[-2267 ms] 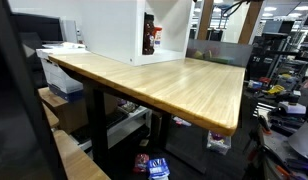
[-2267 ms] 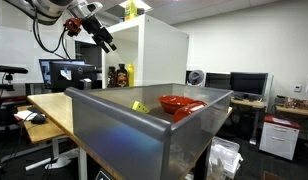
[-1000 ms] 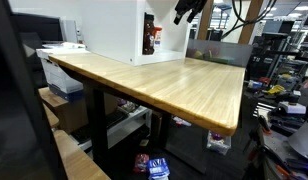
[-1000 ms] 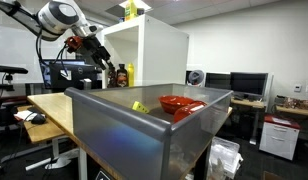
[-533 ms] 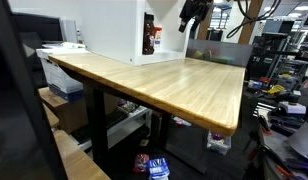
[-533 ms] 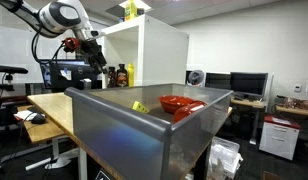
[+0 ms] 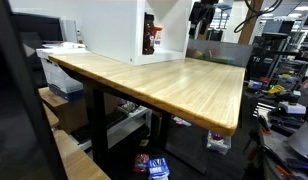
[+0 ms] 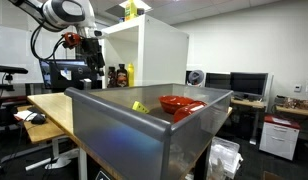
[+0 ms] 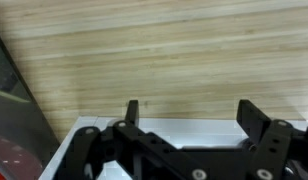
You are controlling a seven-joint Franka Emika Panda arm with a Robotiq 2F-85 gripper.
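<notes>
- The end effector (image 9: 192, 112) is spread wide in the wrist view. Its two dark fingers (image 9: 132, 110) stand well apart with nothing between them.
- In an exterior view the end effector (image 7: 200, 30) hangs in the air just beside the open front of the white cabinet (image 7: 109, 30), above the tabletop (image 7: 164, 85) and not touching it.
- In an exterior view the end effector (image 8: 96, 72) points downward beside the white cabinet (image 8: 164, 55), on the side where the opening faces. Whether it touches the cabinet cannot be told.
- The bottles (image 7: 149, 35) stand upright inside the white cabinet's lower opening, near the end effector but apart from it. They also show low at the cabinet's edge (image 8: 117, 75) in an exterior view.
- The wrist view looks down on the pale wooden tabletop (image 9: 174, 50), with a white surface (image 9: 184, 128) lying just under the fingers.
- The white cabinet stands on the far part of the tabletop (image 8: 54, 108).
- A grey bin (image 8: 134, 130) sits closest to the camera, right beside the white cabinet's opening. It holds a red bowl (image 8: 181, 103) and a small yellow thing (image 8: 140, 106) beside the bowl.
</notes>
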